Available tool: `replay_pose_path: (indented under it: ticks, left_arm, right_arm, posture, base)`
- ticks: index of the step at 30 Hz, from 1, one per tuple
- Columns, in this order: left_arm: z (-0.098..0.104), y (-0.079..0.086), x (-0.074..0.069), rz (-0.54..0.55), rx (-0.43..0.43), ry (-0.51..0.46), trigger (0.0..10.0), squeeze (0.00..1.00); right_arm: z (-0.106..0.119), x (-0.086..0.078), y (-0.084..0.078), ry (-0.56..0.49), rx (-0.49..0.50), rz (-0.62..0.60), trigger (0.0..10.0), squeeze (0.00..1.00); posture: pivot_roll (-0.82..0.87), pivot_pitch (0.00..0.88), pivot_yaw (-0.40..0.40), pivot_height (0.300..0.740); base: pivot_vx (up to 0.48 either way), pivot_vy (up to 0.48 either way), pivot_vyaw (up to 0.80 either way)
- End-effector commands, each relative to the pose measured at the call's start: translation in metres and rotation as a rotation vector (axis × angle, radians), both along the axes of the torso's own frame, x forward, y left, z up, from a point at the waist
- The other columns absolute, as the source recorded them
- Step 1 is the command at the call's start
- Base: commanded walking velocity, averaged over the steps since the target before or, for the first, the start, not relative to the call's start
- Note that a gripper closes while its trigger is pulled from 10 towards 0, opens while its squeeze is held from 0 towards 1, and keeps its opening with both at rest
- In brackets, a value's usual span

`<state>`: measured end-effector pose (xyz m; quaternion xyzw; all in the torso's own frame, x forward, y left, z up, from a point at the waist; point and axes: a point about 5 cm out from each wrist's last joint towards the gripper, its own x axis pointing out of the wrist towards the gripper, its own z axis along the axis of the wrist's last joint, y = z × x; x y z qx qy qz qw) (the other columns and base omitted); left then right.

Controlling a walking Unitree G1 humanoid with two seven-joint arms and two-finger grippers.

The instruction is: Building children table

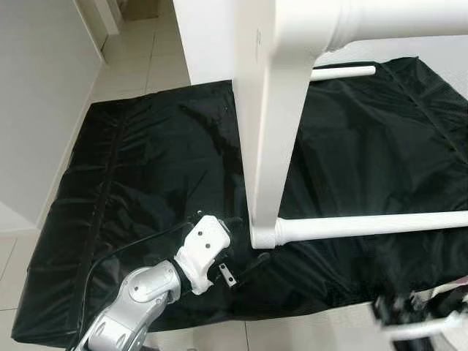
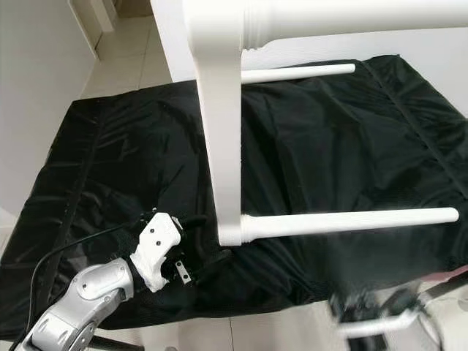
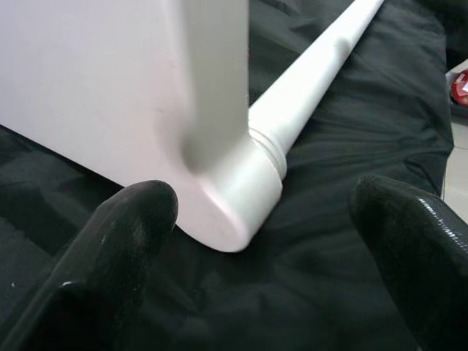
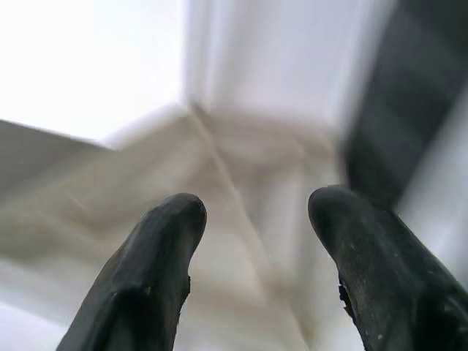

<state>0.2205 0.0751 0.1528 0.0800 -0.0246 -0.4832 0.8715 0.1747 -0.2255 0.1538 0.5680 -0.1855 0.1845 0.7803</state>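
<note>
The left gripper (image 3: 256, 241) is released, its two black fingers (image 3: 124, 241) spread wide with nothing between them. It hovers low over a black sheet (image 1: 146, 168), pointing at the bottom corner of the table (image 1: 267, 139) and close to it without touching.

The table is white and stands tipped on its side on the sheet, its flat top upright. At the bottom corner a round leg (image 1: 373, 225) joins through a ringed collar and runs level just above the sheet toward the robot's right. A second leg (image 1: 342, 72) sticks out farther back, and a third (image 1: 395, 20) crosses the top of the head view. The paint is smooth and plain.

The sheet is shiny and creased, spread over a pale tiled floor (image 1: 131, 58) beside a white wall (image 1: 36, 102).

The right gripper (image 4: 252, 241) is also released, its fingers apart and holding nothing; its wrist view is blurred, and behind them seems to be pale floor and wall.
</note>
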Motion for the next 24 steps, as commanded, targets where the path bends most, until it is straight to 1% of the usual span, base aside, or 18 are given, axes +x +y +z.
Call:
replay_pose_path:
  ticks: [1, 2, 4, 5, 6, 10, 12, 13, 14, 16, 18, 19, 21, 22, 23, 24]
  left_arm:
    - [-0.005, 0.002, 0.001, -0.003, 0.022, 0.008, 10.0, 0.00]
    - [-0.005, 0.002, 0.001, -0.003, 0.022, 0.008, 10.0, 0.00]
    - [-0.004, 0.003, 0.002, 0.007, 0.022, 0.004, 10.0, 0.00]
    - [-0.004, 0.003, 0.002, 0.007, 0.022, 0.004, 10.0, 0.00]
    - [-0.004, 0.003, 0.003, 0.010, 0.023, 0.003, 10.0, 0.00]
    - [-0.003, 0.011, 0.005, 0.028, 0.037, -0.011, 10.0, 0.00]
    - [-0.002, 0.013, 0.005, 0.037, 0.038, -0.012, 10.0, 0.00]
    - [-0.002, 0.017, 0.007, 0.055, 0.039, -0.017, 10.0, 0.00]
    - [-0.002, 0.017, 0.007, 0.055, 0.039, -0.017, 10.0, 0.00]
    - [-0.001, 0.024, 0.012, 0.097, 0.039, -0.027, 10.0, 0.00]
    - [0.003, 0.036, 0.020, 0.160, 0.040, -0.052, 10.0, 0.00]
    - [0.003, 0.036, 0.020, 0.160, 0.040, -0.052, 10.0, 0.00]
    - [0.009, 0.044, 0.027, 0.209, 0.022, -0.069, 10.0, 0.00]
    - [0.011, 0.046, 0.029, 0.221, 0.011, -0.071, 10.0, 0.00]
    - [0.011, 0.046, 0.029, 0.221, 0.011, -0.071, 10.0, 0.00]
    - [0.013, 0.048, 0.032, 0.243, 0.004, -0.084, 10.0, 0.00]
  right_arm:
    - [-0.002, -0.001, 0.000, 0.016, 0.011, -0.014, 10.0, 0.00]
    - [-0.002, -0.001, 0.000, 0.016, 0.011, -0.014, 10.0, 0.00]
    - [0.008, 0.008, -0.002, -0.029, -0.002, -0.027, 10.0, 0.00]
    - [0.008, 0.008, -0.002, -0.029, -0.002, -0.027, 10.0, 0.00]
    - [0.010, 0.012, -0.004, -0.039, -0.009, -0.033, 10.0, 0.00]
    - [0.016, 0.030, -0.014, -0.053, -0.025, -0.069, 10.0, 0.00]
    - [0.017, 0.033, -0.017, -0.055, -0.034, -0.077, 10.0, 0.00]
    - [0.018, 0.037, -0.019, -0.050, -0.036, -0.089, 10.0, 0.00]
    - [0.018, 0.037, -0.019, -0.050, -0.036, -0.089, 10.0, 0.00]
    - [0.019, 0.044, -0.023, -0.038, -0.048, -0.117, 10.0, 0.00]
    - [0.022, 0.055, -0.026, -0.017, -0.057, -0.156, 10.0, 0.00]
    - [0.022, 0.055, -0.026, -0.017, -0.057, -0.156, 10.0, 0.00]
    - [0.023, 0.065, -0.027, 0.018, -0.076, -0.184, 10.0, 0.00]
    - [0.023, 0.069, -0.026, 0.029, -0.081, -0.188, 10.0, 0.00]
    - [0.023, 0.069, -0.026, 0.029, -0.081, -0.188, 10.0, 0.00]
    - [0.023, 0.074, -0.025, 0.045, -0.092, -0.201, 10.0, 0.00]
  posture:
    - [-0.04, 0.116, 0.107, 0.740]
    - [-0.04, 0.116, 0.107, 0.740]
    - [-0.03, 0.109, 0.099, 0.740]
    - [-0.03, 0.109, 0.099, 0.740]
    - [-0.03, 0.105, 0.094, 0.740]
    - [-0.02, 0.091, 0.076, 0.740]
    - [-0.01, 0.087, 0.070, 0.740]
    - [-0.01, 0.081, 0.064, 0.740]
    - [-0.01, 0.081, 0.064, 0.740]
    - [0.00, 0.073, 0.056, 0.740]
    - [0.00, 0.065, 0.049, 0.740]
    - [0.00, 0.065, 0.049, 0.740]
    - [0.01, 0.052, 0.036, 0.740]
    - [0.01, 0.052, 0.036, 0.740]
    - [0.01, 0.052, 0.036, 0.740]
    - [0.02, 0.045, 0.028, 0.740]
  base:
    - [0.000, 0.000, 0.00]
    - [0.000, 0.000, 0.00]
    - [0.000, 0.000, 0.00]
    - [0.000, 0.000, 0.00]
    - [0.000, 0.000, 0.00]
    - [0.000, 0.000, 0.00]
    - [0.000, 0.000, 0.00]
    - [0.000, 0.000, 0.00]
    - [0.000, 0.000, 0.00]
    - [0.000, 0.000, 0.00]
    - [0.000, 0.000, 0.00]
    - [0.000, 0.000, 0.00]
    - [0.000, 0.000, 0.00]
    - [0.000, 0.000, 0.00]
    - [0.000, 0.000, 0.00]
    - [0.000, 0.000, 0.00]
